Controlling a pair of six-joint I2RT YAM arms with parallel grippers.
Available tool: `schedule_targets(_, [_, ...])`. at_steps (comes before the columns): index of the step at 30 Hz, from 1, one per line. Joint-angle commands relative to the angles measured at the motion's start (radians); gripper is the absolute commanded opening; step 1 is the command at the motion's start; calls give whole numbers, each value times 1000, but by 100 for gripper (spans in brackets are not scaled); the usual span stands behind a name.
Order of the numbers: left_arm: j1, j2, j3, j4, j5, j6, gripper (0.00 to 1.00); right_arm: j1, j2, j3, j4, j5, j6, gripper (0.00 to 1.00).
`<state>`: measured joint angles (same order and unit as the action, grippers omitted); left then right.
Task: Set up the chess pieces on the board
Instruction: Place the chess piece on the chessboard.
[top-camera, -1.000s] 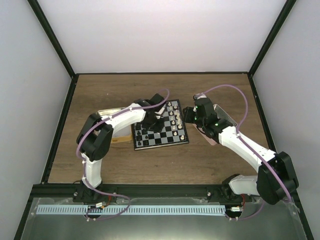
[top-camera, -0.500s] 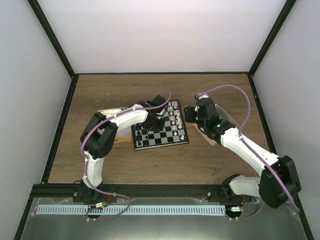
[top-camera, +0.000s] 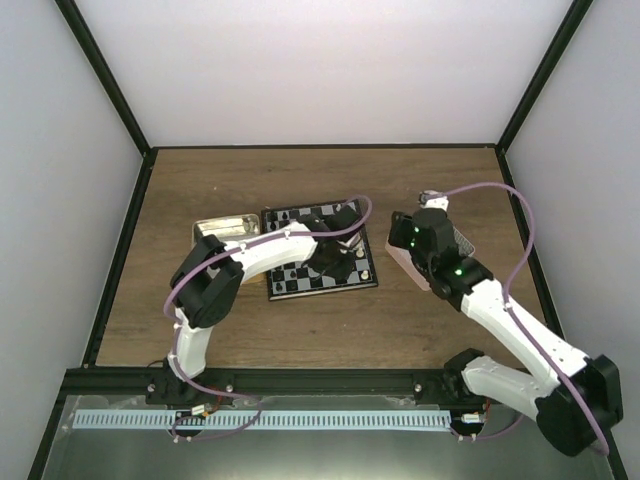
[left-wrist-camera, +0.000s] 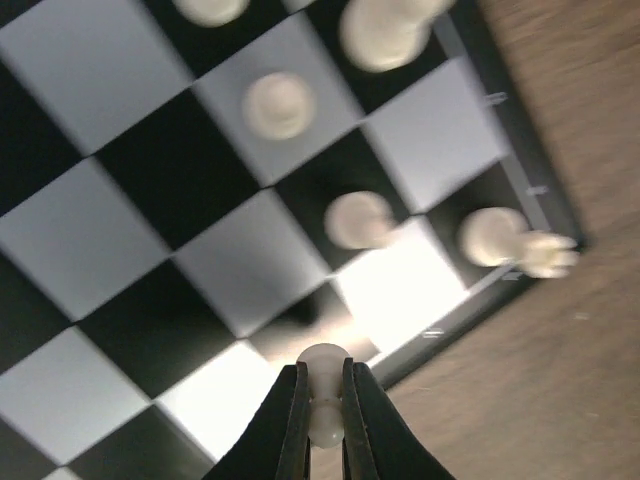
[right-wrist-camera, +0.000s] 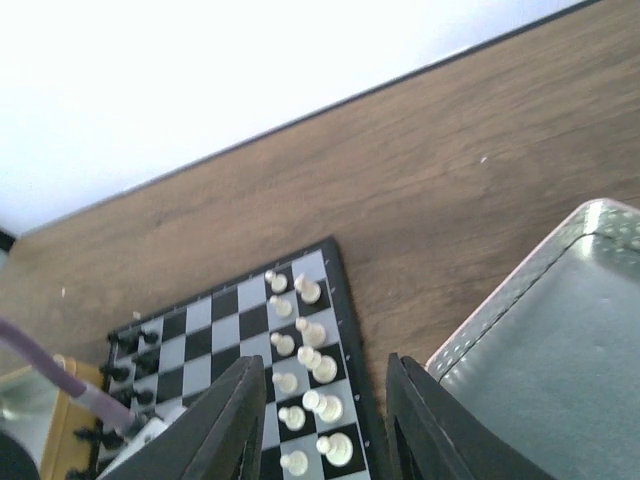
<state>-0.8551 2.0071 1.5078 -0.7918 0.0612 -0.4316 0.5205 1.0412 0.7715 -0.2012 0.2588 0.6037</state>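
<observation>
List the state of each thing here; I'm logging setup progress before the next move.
board, lying flat, partly set.
left gripper, shut on a white pawn over the board's edge.
right gripper, open, holding nothing.
white pieces, standing in two rows along one side.
black pieces, standing along the opposite side.

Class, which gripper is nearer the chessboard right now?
Left. The left gripper is over the board, gripping a cream piece; the right gripper is off its right side.
</observation>
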Motion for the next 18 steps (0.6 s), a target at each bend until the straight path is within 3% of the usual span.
schedule_targets(1, [-39, 25, 75, 1, 20, -28, 4, 4, -95, -30, -5, 157, 63, 35])
schedule_targets(8, [-73, 108, 166, -21, 15, -25, 5, 4, -144, -58, 3, 175, 77, 36])
schedule_targets(18, [-74, 138, 172, -38, -16, -27, 8, 4, -123, -60, 12, 157, 75, 37])
